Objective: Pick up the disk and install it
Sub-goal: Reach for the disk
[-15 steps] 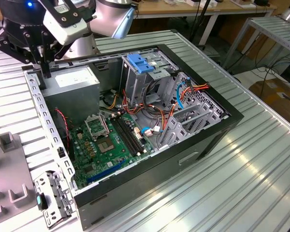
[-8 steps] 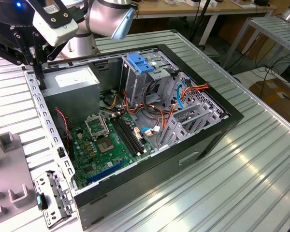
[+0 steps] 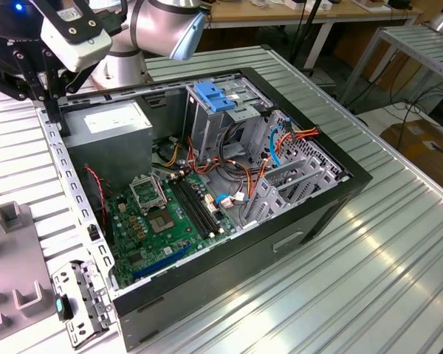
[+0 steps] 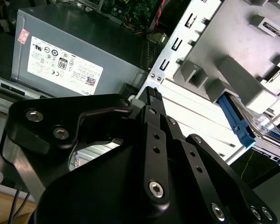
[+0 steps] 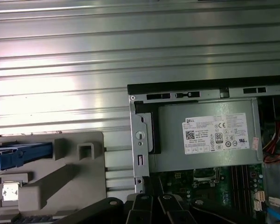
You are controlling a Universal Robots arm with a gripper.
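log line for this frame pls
gripper: over case edge by psu | disk: in grey fixture outside case, not held | install: not done

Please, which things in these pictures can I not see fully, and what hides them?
- Disk: cut off by the picture's edge in the first wrist view, and partly behind a block of the gray fixture in the second wrist view.
- Gray fixture: cut off by the exterior view's left edge.
- Power supply: one part is hidden behind the gripper in the second wrist view.
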